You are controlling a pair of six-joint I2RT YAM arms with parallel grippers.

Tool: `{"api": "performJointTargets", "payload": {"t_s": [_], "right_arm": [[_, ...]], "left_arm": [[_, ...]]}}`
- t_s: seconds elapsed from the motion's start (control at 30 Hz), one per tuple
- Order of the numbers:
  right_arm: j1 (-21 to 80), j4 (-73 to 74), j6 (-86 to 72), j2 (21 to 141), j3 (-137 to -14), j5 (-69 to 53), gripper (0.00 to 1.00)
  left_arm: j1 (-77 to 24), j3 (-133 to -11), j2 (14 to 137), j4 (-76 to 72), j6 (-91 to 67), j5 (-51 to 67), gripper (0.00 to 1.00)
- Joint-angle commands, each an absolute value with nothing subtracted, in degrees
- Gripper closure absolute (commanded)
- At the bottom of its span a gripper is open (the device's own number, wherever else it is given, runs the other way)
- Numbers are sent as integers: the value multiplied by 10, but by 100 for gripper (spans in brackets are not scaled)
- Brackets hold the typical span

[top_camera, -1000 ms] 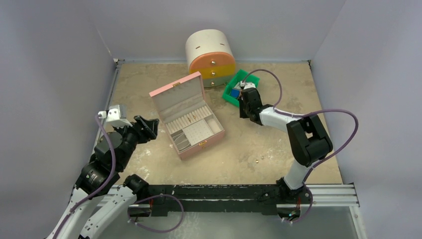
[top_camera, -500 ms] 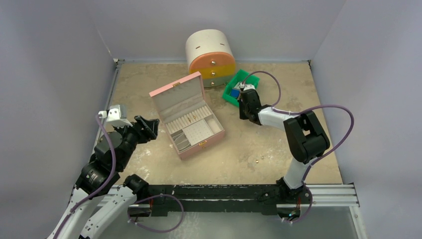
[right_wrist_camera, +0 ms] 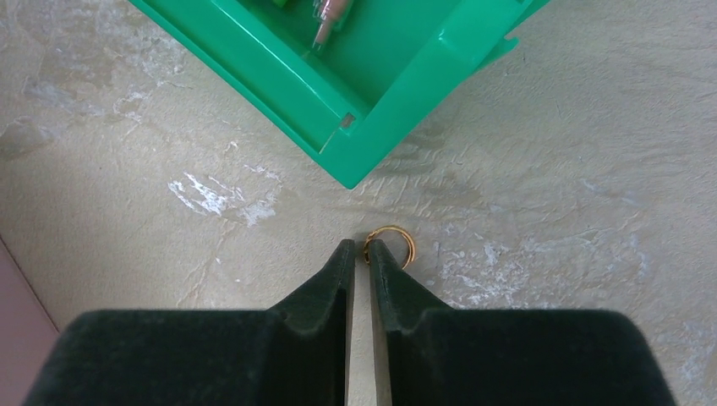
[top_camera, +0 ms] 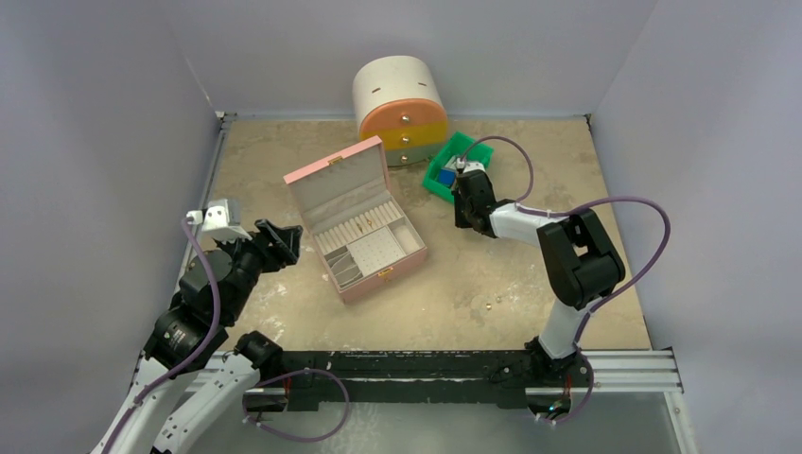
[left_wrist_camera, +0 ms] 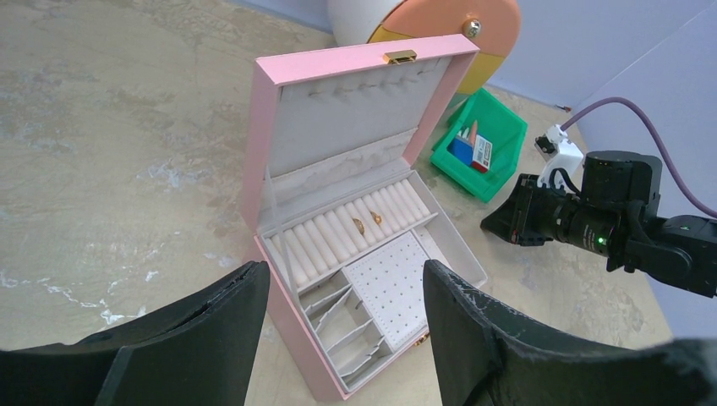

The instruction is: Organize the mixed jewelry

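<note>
Gold ring (right_wrist_camera: 391, 246) lies at right gripper's (right_wrist_camera: 357, 248) tips (near green bin (right_wrist_camera: 382, 127)).

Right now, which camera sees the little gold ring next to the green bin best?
The right wrist view: the gold ring shows big and sharp, just off the corner of the green bin. In the top view the right gripper hides that spot; the left wrist view doesn't show the ring either.

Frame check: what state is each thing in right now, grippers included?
pink jewelry box: open, lid upright.
drawer unit: drawers shut.
green bin: upright, coloured items inside.
gold ring: flat on the table, by the bin's corner.
left gripper: open, empty.
right gripper: nearly closed, slit left, tips at the ring; grip unclear.
</note>
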State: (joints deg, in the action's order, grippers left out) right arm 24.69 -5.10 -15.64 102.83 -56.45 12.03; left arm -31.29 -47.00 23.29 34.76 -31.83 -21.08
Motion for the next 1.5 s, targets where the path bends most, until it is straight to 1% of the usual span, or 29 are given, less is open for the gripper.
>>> {"api": "performJointTargets", "payload": {"t_s": [0.0,0.13,0.33,0.43,0.67,1.1,1.27,1.47], "right_arm": [[245,-60,-170,1031,-565,120,87],[245,-60,-174,1034,-558,114,92],[245,-60,-178,1037,-548,101,95],[246,-60,-182,1037,-543,90,100],[245,-61,-187,1017,-526,76,100],[256,-50,-157,887,-490,-8,100],[291,-44,-131,825,-482,-33,100],[377,-48,-58,761,-486,-59,100]], "left_arm": [[-308,-469,233,316,-308,-203,33],[-308,-468,233,316,-308,-202,33],[-308,-468,232,316,-308,-201,33],[-308,-468,232,316,-308,-200,33],[-308,-468,232,316,-308,-199,33],[-308,-468,229,314,-308,-195,33],[-308,-467,230,312,-308,-190,33],[-308,-467,237,308,-309,-171,33]]}}
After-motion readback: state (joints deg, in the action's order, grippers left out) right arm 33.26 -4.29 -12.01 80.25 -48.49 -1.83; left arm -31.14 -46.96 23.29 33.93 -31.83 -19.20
